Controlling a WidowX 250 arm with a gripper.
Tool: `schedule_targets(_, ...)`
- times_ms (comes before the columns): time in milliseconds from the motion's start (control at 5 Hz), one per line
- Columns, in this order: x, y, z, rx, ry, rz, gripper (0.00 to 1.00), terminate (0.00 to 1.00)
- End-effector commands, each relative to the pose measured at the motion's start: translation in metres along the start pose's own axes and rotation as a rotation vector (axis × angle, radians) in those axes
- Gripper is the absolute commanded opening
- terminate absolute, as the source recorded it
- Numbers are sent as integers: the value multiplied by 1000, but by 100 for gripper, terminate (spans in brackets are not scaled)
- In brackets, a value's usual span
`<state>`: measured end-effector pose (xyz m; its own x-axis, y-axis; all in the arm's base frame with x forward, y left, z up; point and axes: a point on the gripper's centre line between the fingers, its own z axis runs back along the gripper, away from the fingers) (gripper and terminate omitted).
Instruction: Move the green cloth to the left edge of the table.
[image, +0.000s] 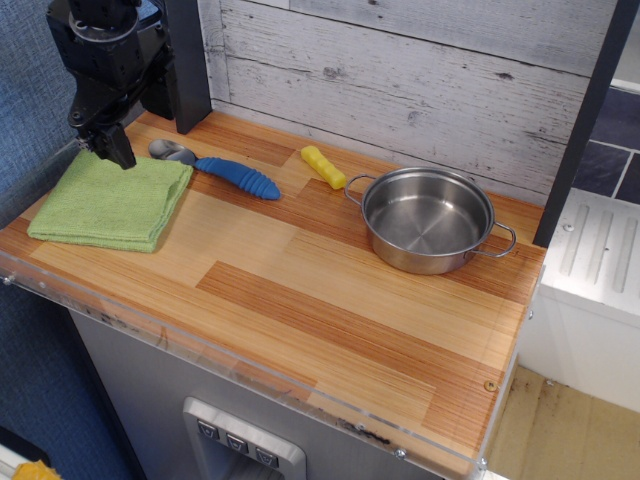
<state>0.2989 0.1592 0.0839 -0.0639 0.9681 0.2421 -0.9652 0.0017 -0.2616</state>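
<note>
The green cloth (110, 202) lies flat and folded on the table (330, 300), at its left end, with its left side close to the table's left edge. My gripper (103, 148) hangs from the black arm just above the cloth's back edge. Its dark fingers (120, 150) stand slightly apart and hold nothing. The cloth is not lifted or bunched under them.
A blue-handled spoon (225, 172) lies right of the cloth. A yellow piece (323, 166) lies near the back wall. A steel pot (428, 218) stands at the right. A clear acrylic rim (230, 365) runs along the front edge. A black post (185, 60) stands behind the gripper.
</note>
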Motion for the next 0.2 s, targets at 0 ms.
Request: schedule_targets(0, 4, -5, 16, -43, -23, 5, 100, 100)
